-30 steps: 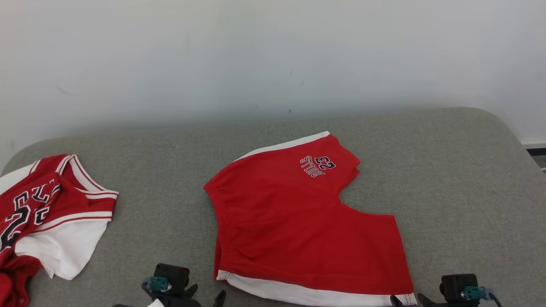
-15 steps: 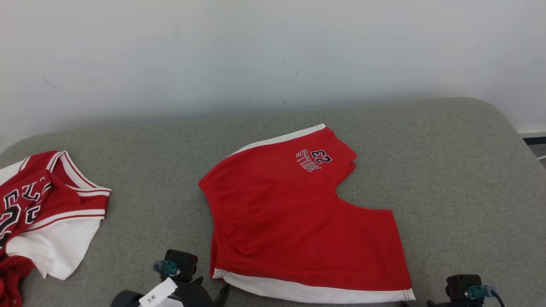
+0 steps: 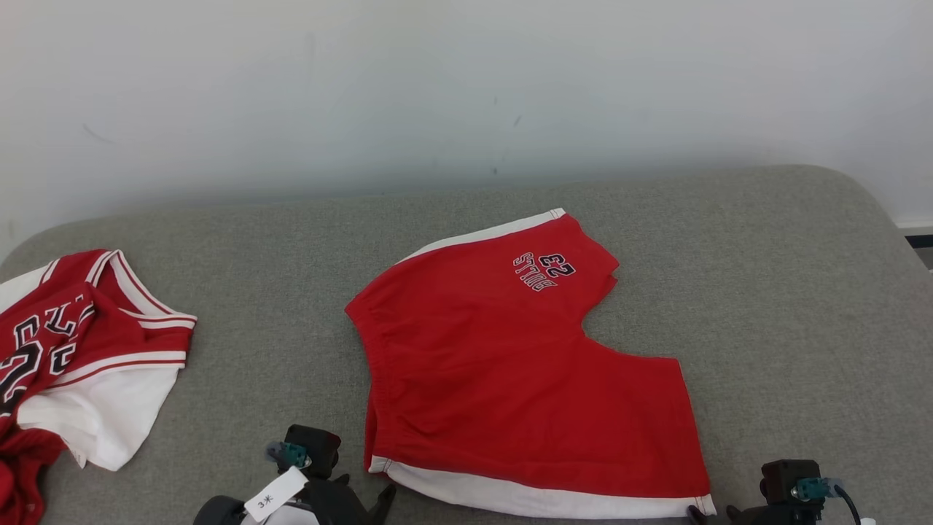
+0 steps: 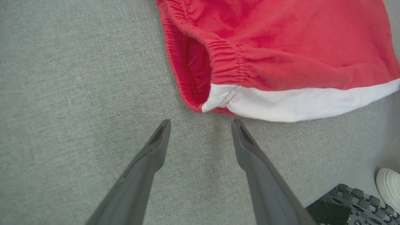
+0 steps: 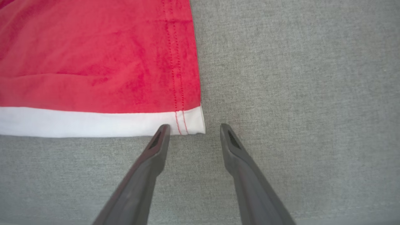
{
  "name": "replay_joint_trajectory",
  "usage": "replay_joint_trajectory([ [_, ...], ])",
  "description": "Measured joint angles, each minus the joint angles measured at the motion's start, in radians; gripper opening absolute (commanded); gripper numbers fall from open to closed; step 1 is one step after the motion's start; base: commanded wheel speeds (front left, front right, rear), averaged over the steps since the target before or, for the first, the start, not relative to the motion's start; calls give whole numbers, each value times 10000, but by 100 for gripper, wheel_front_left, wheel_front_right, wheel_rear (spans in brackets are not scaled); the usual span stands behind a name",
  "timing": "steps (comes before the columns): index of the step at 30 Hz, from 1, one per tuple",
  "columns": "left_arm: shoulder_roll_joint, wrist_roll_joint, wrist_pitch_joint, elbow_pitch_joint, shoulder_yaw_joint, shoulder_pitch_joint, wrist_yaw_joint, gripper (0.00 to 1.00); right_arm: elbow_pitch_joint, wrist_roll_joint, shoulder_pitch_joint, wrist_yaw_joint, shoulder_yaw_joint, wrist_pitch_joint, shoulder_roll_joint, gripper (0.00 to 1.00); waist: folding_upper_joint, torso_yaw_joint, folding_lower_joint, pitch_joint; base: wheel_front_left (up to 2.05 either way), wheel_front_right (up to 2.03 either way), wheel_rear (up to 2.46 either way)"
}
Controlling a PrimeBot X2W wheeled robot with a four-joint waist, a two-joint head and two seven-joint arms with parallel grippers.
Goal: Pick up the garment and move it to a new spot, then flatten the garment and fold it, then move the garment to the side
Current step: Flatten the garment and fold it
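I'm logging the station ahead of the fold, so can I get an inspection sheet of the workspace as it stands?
Surface: grey fabric pad, soft-looking.
Job's things: red shorts spread mostly flat, white stripe nearest the robot, waistband toward its left.
Clutter: crumpled red and white jersey at the left edge.
Grippers: left gripper open, just short of the waistband corner; right gripper open at the hem corner; neither holds cloth.
Cables: dark cable by the right wrist camera.
Surroundings: white wall behind; white shoe on the floor.

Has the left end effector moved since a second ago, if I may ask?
Yes: the left end effector has crept forward, closer to the shorts.
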Motion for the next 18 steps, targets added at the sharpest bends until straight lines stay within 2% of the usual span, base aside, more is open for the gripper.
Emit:
replay_joint_trajectory([
  [7,-71,-12,-136,240,-10,-3,-13,100,232,-25,-224,0,-50,2,33,73,0,31,0,14,0,0,0],
  [8,-77,-12,-163,270,-12,-6,-36,100,261,-25,-255,0,-61,6,33,66,0,34,0,16,0,0,0],
  [11,-121,-12,-226,357,-31,-44,-88,100,301,-25,-339,0,-84,69,48,64,0,43,0,26,0,0,0],
  [13,-161,-12,-232,441,-46,-154,-98,100,376,-25,-337,0,-86,77,75,60,0,49,0,34,0,0,0],
  [15,-184,-12,-307,508,-52,-274,-102,100,453,-25,-337,0,-88,77,125,50,0,54,0,44,0,0,0],
  [18,-194,-12,-345,629,-58,-415,-184,100,552,-23,-338,0,-86,82,198,48,0,58,0,56,0,0,0],
])
